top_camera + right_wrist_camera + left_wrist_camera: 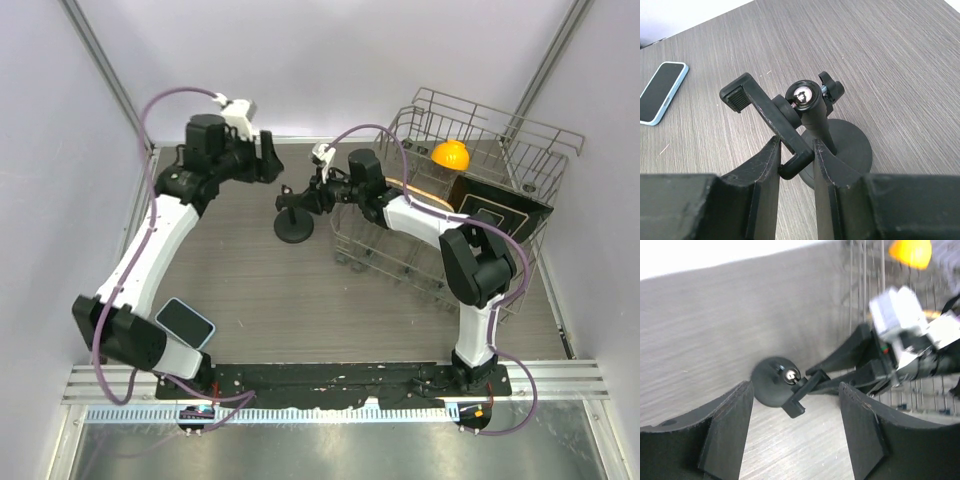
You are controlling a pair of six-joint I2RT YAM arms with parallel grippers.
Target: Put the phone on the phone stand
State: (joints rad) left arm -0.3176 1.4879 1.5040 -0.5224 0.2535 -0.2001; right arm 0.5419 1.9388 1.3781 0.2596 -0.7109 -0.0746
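Note:
The phone (185, 322), dark screen with a light blue edge, lies flat at the near left beside the left arm's base; it also shows in the right wrist view (661, 92). The black phone stand (293, 228) stands upright at mid-table. My right gripper (301, 197) is shut on the lower hooked end of the stand's clamp arm (765, 112), its fingertips (771, 155) pressing both sides. My left gripper (268, 160) is open and empty, hovering behind the stand; its view shows the stand's disc base (767, 382) beyond the spread fingers (735, 415).
A wire dish rack (480, 125) stands at the back right, holding an orange object (450, 155) and a dark board with a white outline (498, 208). The right arm reaches leftward along the rack's front. Walls close in on both sides.

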